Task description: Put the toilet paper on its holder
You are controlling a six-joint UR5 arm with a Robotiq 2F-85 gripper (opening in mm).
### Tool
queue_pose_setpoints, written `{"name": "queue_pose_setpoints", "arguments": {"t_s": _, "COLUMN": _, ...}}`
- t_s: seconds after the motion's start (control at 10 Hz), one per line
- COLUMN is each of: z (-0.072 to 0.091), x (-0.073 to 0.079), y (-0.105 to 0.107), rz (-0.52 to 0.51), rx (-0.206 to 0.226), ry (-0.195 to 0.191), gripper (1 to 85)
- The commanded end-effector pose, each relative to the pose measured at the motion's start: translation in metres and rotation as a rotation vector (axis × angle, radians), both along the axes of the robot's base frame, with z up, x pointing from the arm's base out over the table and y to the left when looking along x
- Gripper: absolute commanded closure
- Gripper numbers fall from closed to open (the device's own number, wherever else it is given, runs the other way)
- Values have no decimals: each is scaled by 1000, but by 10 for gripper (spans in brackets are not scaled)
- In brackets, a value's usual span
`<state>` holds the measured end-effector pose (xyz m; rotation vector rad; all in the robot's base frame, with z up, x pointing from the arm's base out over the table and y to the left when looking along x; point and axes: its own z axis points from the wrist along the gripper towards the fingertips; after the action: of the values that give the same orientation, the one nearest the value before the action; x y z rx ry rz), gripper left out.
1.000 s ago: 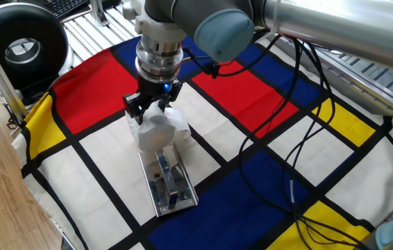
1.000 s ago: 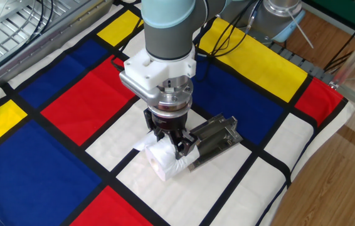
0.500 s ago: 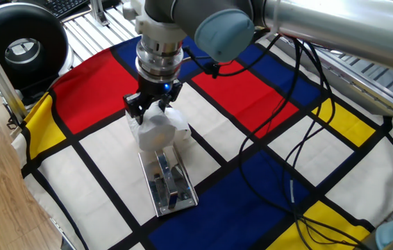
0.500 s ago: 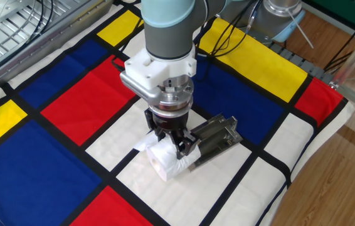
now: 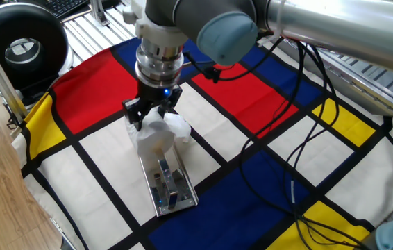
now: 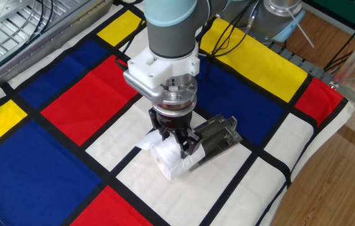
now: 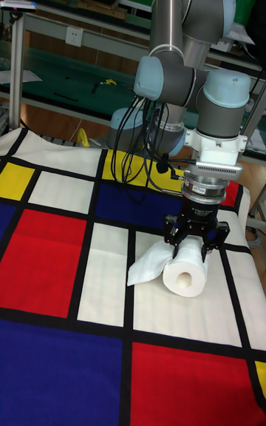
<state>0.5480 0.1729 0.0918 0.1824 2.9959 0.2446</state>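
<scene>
Shifted slightly sideways since a second ago, gripper (image 6: 179,141) clamped on toilet paper (image 6: 168,160) at the near end of holder (image 6: 218,137); risk: loose trailing sheet (image 7: 145,265) snagging, roll missing bar

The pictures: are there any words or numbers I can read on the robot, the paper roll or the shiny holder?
None can be read.
Toilet paper: plain white.
Holder: bare chrome, no writing.
Pincer: no readable label.
Black round thing: a pale emblem, not legible.
</scene>
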Motion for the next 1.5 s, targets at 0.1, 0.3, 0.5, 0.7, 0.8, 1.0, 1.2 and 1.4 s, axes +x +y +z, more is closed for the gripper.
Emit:
{"name": "queue_pose_setpoints", "arguments": {"t_s": 0.1, "z": -2, "x": -20, "y": 11, "rz": -35, "rx": 15, "ry": -2, "gripper": 843}}
{"name": "queue_pose_setpoints", "arguments": {"t_s": 0.3, "z": -6, "x": -28, "y": 10, "rz": -34, "rx": 10, "ry": -14, "gripper": 843}}
{"name": "queue_pose_setpoints", "arguments": {"t_s": 0.5, "z": -5, "x": -23, "y": 10, "rz": -29, "rx": 11, "ry": -37, "gripper": 843}}
{"name": "queue_pose_setpoints", "arguments": {"t_s": 0.7, "z": -5, "x": -25, "y": 8, "rz": -19, "rx": 2, "ry": -28, "gripper": 843}}
{"name": "queue_pose_setpoints", "arguments": {"t_s": 0.8, "z": -5, "x": -27, "y": 11, "rz": -5, "rx": 10, "ry": -25, "gripper": 843}}
{"name": "queue_pose_setpoints", "arguments": {"t_s": 1.0, "z": -5, "x": -32, "y": 17, "rz": 33, "rx": 31, "ry": -11, "gripper": 843}}
{"name": "queue_pose_setpoints", "arguments": {"t_s": 1.2, "z": -6, "x": -35, "y": 16, "rz": 52, "rx": 23, "ry": 0, "gripper": 843}}
{"name": "queue_pose_setpoints", "arguments": {"t_s": 1.4, "z": -5, "x": -37, "y": 18, "rz": 69, "rx": 27, "ry": 3, "gripper": 843}}
